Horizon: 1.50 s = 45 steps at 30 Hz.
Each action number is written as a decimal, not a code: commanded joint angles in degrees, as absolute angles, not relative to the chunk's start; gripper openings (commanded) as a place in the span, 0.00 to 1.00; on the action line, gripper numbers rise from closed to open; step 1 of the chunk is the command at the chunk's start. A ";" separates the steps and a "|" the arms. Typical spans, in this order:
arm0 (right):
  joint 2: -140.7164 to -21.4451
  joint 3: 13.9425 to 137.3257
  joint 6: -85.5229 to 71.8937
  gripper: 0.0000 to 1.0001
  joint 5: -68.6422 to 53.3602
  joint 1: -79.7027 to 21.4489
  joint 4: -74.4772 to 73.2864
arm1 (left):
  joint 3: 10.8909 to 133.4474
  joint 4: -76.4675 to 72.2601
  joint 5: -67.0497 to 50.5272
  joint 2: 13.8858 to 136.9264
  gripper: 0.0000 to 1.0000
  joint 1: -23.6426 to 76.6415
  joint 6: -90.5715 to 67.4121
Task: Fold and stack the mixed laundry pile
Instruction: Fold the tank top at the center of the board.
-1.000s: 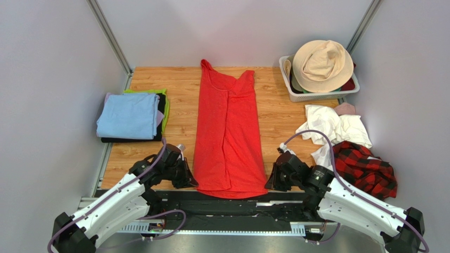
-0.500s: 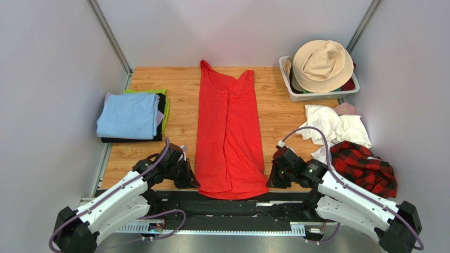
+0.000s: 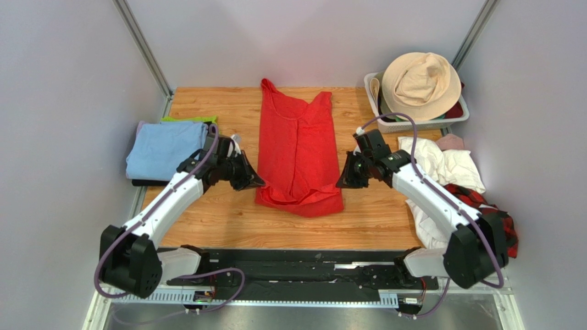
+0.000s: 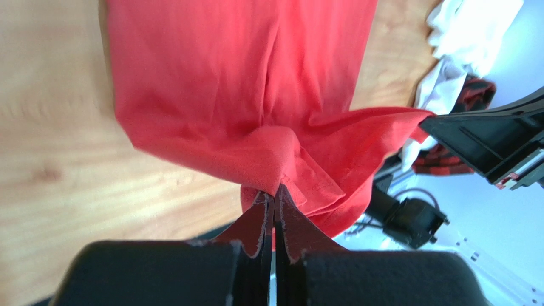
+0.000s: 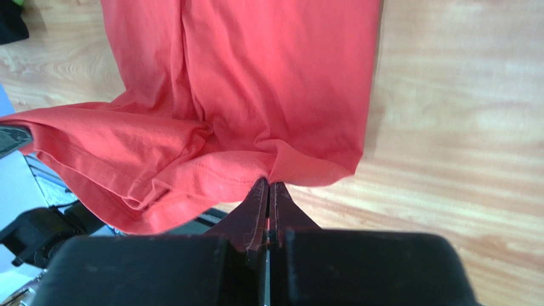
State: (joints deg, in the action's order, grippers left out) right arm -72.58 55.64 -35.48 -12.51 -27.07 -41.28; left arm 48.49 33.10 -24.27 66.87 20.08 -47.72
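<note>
Top external view: the red shirt's near hem has travelled from the table edge to mid-length. My left end effector and right end effector are clamped on its corners. Half-fold under way; pile waits at right.

Bare tabletop nearside of red shirt

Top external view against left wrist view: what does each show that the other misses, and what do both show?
Only top external: the white basket with its beige hat, and the folded light blue cloth. Only left wrist: close up, the left fingers pinched shut on the bunched hem of the red shirt. Both: that shirt, the white cloths, the plaid shirt, the wooden table.
</note>
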 commanded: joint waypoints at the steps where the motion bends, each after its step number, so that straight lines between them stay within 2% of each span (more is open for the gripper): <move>1: -79.09 63.87 -31.12 0.00 -15.38 -24.35 -38.94 | 52.99 28.40 -25.92 73.11 0.00 16.00 -43.50; 13: -98.61 77.69 -29.62 0.00 -16.26 -18.29 -37.70 | 65.65 22.67 -25.84 93.32 0.00 12.04 -44.12; 22: -103.26 83.75 -29.27 0.00 -18.63 -14.15 -37.79 | 70.84 24.52 -25.58 96.94 0.00 9.93 -43.33; 45: -116.19 99.13 -29.00 0.00 -20.39 -10.99 -40.08 | 85.34 29.09 -26.10 109.85 0.00 7.47 -41.05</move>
